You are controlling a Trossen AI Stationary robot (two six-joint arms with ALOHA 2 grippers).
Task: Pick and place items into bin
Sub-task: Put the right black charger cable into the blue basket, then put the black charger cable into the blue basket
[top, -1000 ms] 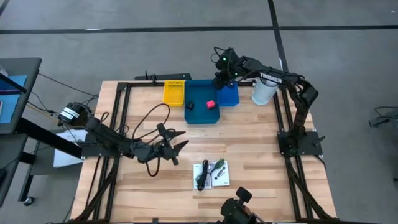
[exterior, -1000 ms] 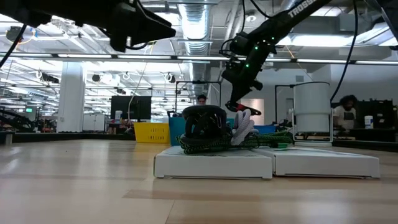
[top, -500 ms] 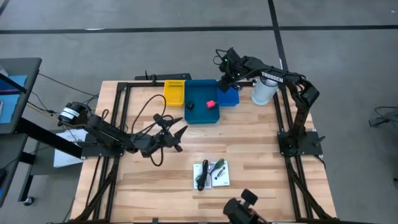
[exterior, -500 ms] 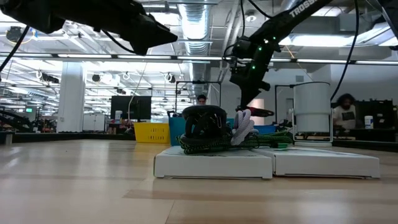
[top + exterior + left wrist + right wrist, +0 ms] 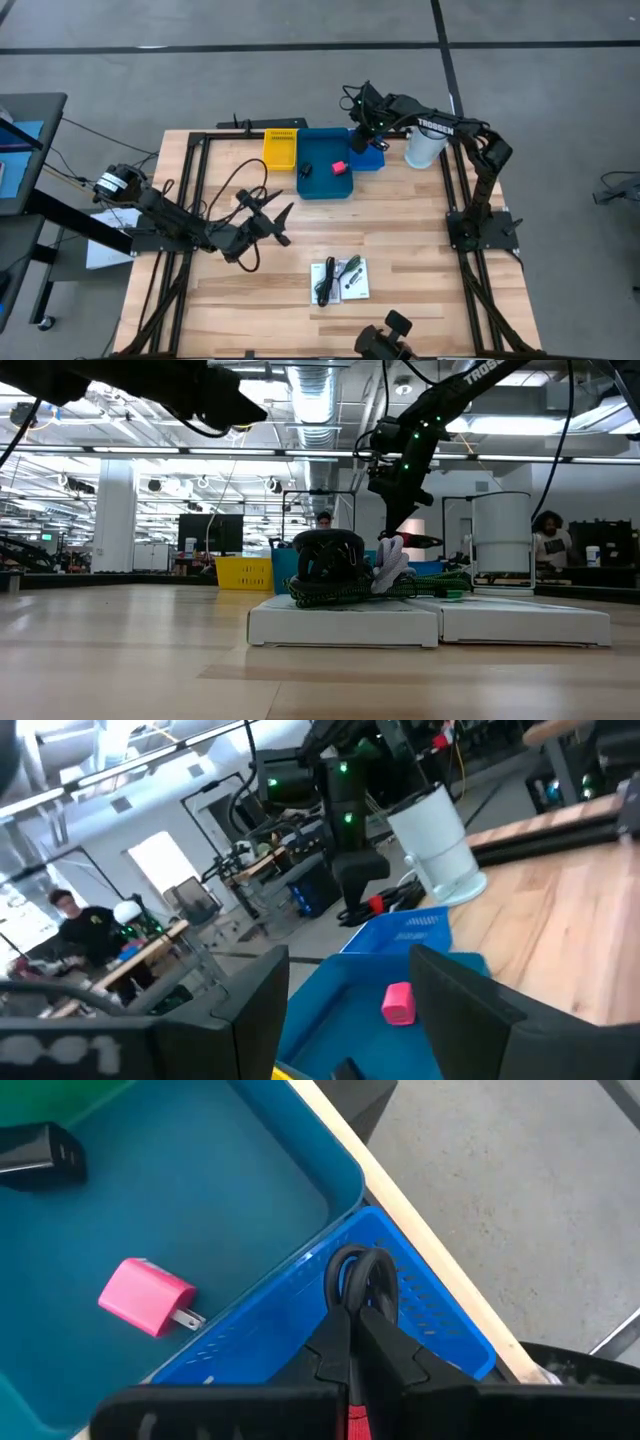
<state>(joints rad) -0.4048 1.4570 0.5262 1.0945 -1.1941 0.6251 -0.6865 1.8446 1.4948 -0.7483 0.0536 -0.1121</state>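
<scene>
The right arm reaches over the small blue basket point(image 5: 372, 155) at the table's 12 o'clock edge, and the right gripper point(image 5: 352, 1312) pinches a small black loop point(image 5: 358, 1276). The left gripper point(image 5: 268, 218) hangs open above the middle. The pink plug point(image 5: 148, 1297) lies flat in the teal bin point(image 5: 322, 181), prongs toward the basket.

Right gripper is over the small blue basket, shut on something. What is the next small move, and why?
Probably open the right gripper. It is shut on a dark looped item that hangs directly over the small blue basket, beside the teal bin already holding the pink charger. Releasing here should drop the loop inside the basket.
</scene>
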